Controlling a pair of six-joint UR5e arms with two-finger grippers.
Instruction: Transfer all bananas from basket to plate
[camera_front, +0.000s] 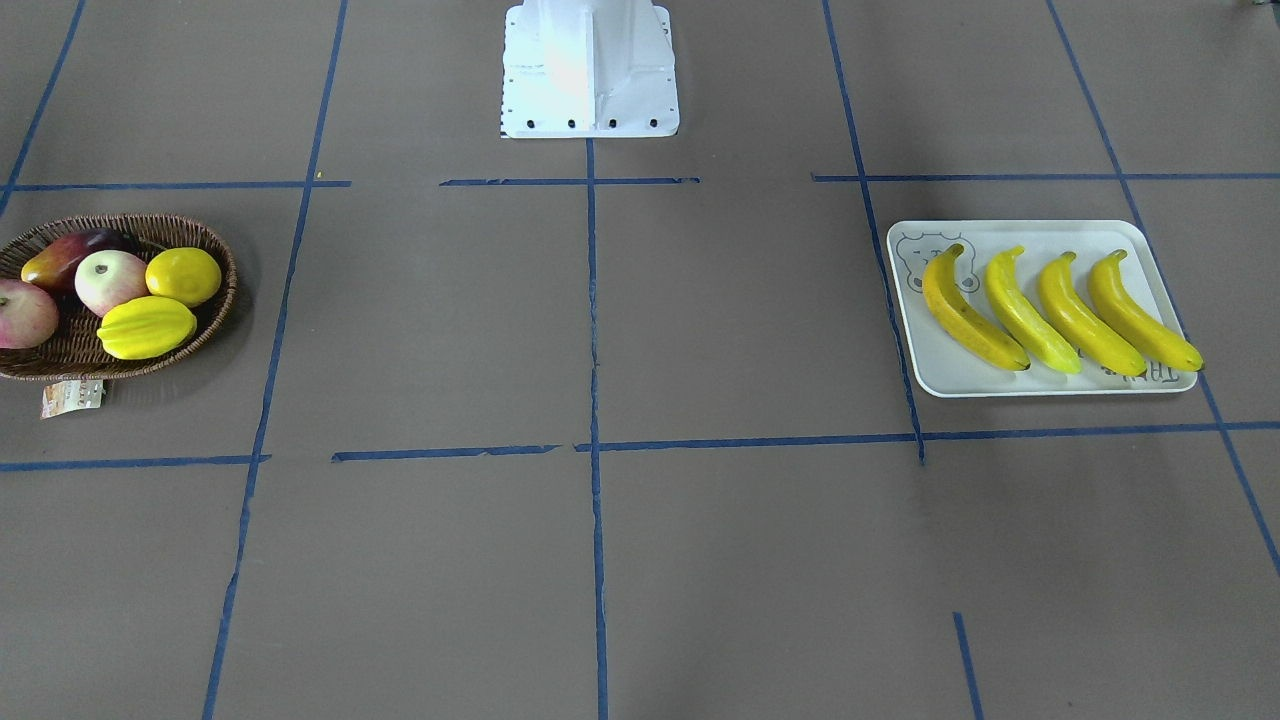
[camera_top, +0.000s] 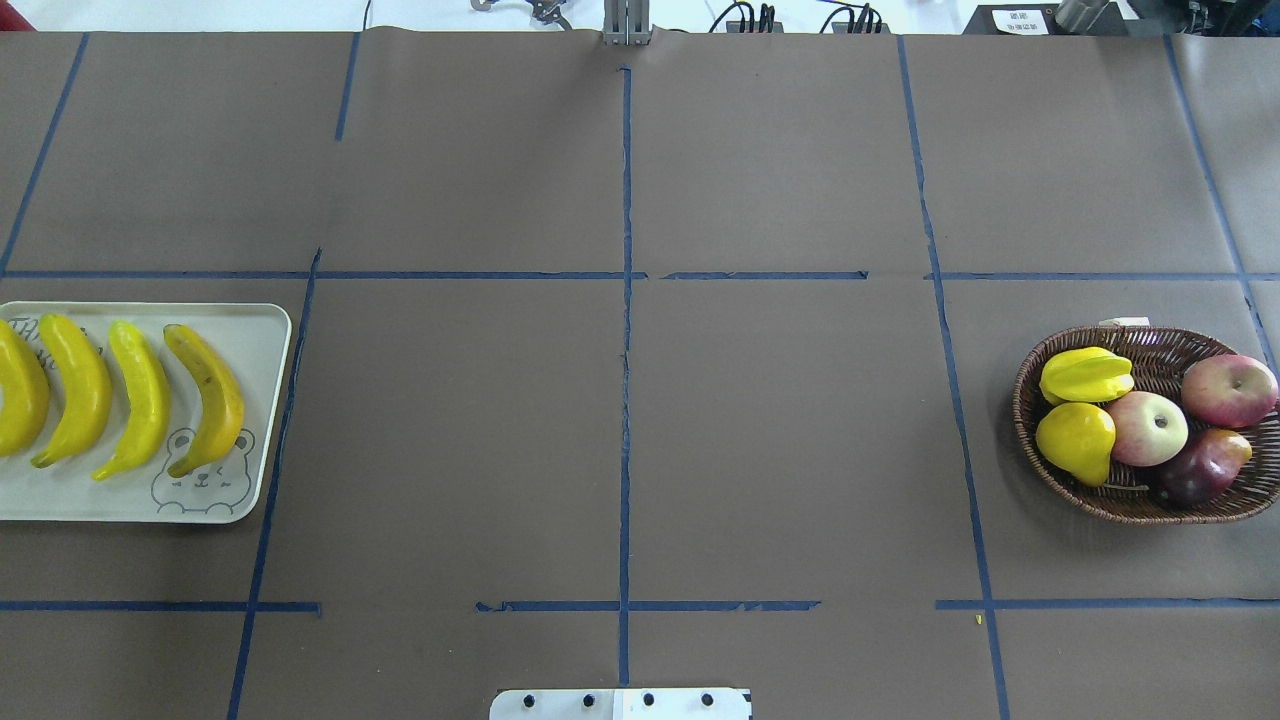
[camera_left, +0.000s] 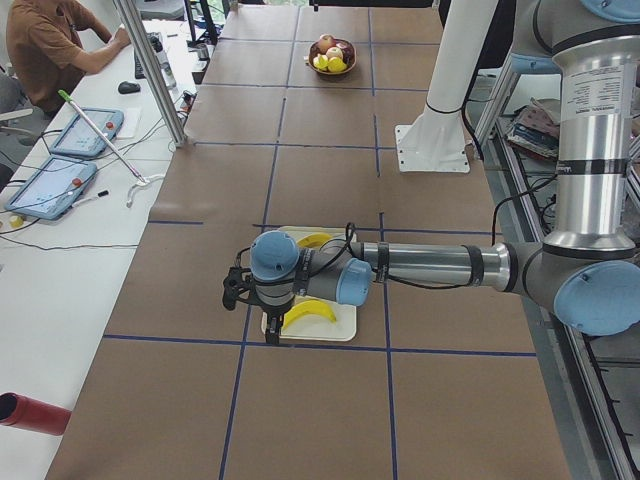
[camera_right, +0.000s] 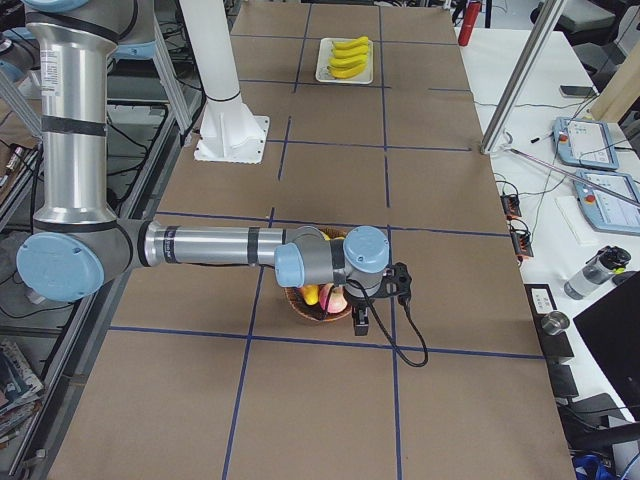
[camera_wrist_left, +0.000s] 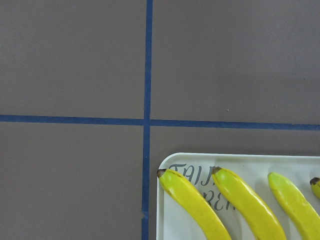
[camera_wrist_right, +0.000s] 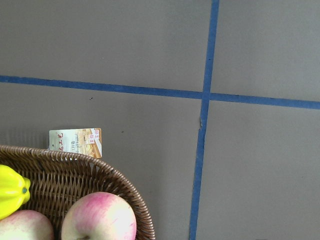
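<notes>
— Caught the left fingers (camera_left: 271, 332) or the right fingers (camera_right: 362, 322) grasping anything?
— No, both released. Saw four bananas (camera_front: 1085, 320) side by side on the plate (camera_front: 1040, 385), well apart from the basket (camera_front: 225, 300).

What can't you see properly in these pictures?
- Left gripper: shown in exterior left only, small; open.
- Right gripper: shown in exterior right only; same.
- Plate: exterior left, mostly under the left arm.
- Basket: exterior right, mostly under the right arm.
- Outermost banana: overhead, cut by the left edge.
</notes>
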